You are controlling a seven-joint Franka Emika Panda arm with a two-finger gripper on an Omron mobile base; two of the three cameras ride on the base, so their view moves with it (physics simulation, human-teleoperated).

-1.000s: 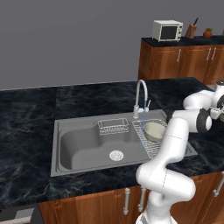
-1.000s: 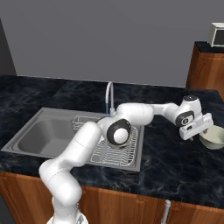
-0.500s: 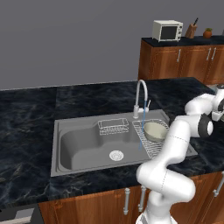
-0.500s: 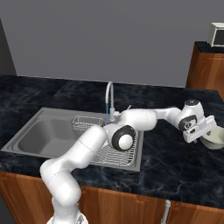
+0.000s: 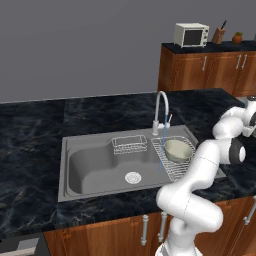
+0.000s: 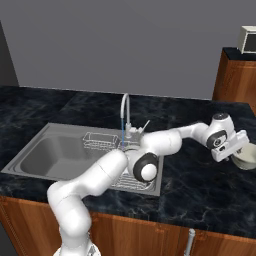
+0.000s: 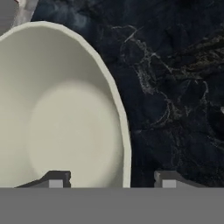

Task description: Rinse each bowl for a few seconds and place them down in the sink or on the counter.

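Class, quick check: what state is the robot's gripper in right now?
Gripper: open, fingertips straddling the rim of the bowl on the counter, not yet closed on it.

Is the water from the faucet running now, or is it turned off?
Running. A thin blue stream falls from the spout of the faucet into the sink, landing beside the bowl on the wire rack.

bowl (image 7: pixel 57 118) on counter (image 7: pixel 175 87) | fingers (image 7: pixel 54 179) straddle its rim
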